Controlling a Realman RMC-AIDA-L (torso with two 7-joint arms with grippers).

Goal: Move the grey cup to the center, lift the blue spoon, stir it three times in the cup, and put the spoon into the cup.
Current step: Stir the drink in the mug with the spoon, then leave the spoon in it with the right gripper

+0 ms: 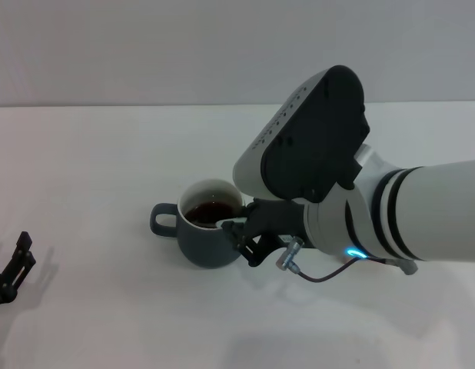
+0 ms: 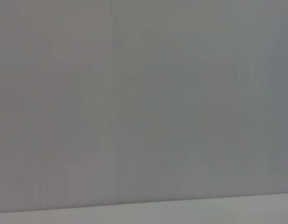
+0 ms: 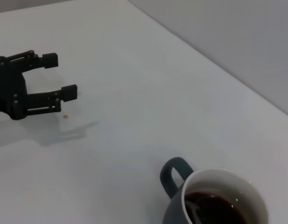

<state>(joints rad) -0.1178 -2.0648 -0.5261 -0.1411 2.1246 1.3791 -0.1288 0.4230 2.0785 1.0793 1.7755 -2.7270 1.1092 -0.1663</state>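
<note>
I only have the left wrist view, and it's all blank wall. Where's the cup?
Observer: The cup stands upright near the middle of the table, with dark liquid inside and its handle toward the robot's left.
Operator: Which arm is at it?
Observer: The right gripper is at the cup's side, opposite the handle.
Operator: And my left gripper?
Observer: The left gripper is low over the table, well apart from the cup, open and holding nothing.
</note>
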